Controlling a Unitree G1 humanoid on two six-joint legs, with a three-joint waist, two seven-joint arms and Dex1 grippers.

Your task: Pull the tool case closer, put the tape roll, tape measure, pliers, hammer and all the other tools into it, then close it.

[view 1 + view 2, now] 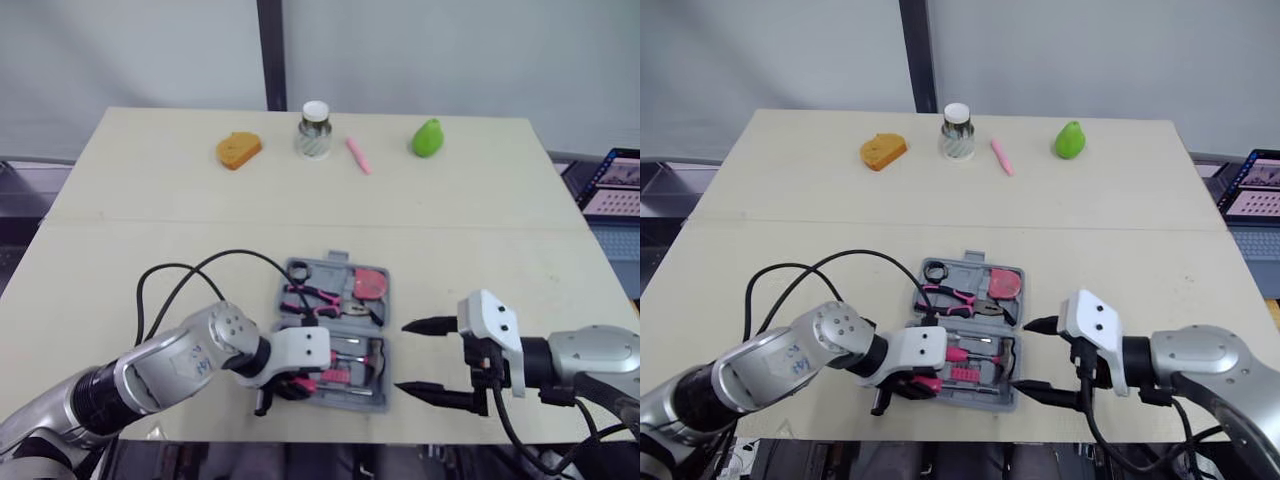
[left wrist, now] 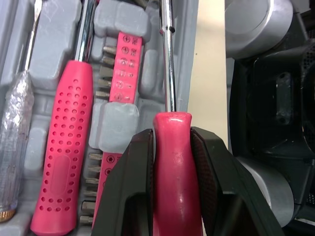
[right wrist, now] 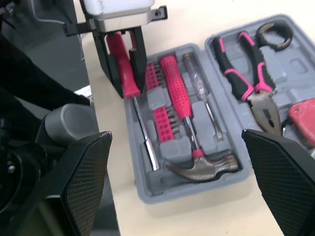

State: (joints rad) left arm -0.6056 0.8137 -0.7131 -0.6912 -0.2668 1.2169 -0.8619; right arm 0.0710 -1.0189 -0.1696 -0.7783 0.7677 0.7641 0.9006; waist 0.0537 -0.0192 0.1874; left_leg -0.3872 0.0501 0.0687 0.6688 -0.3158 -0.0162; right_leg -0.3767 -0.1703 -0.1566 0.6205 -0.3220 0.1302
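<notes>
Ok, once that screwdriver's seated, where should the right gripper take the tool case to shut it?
Probably the tool case's far rim, beside its handle tab, approached from the case's right, where the right gripper is open. The case lies flat, hinged across the middle, so that thin far edge gives the most leverage and fits between the fingers.

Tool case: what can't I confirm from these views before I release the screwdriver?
- Left wrist view: the screwdriver handle's end, cut off by the picture's bottom edge.
- Eye views: whether the screwdriver sits in its slot; the left gripper covers that corner of the tool case.
- Right wrist view: most of the tape measure, behind the finger of the right gripper and the picture edge.
</notes>
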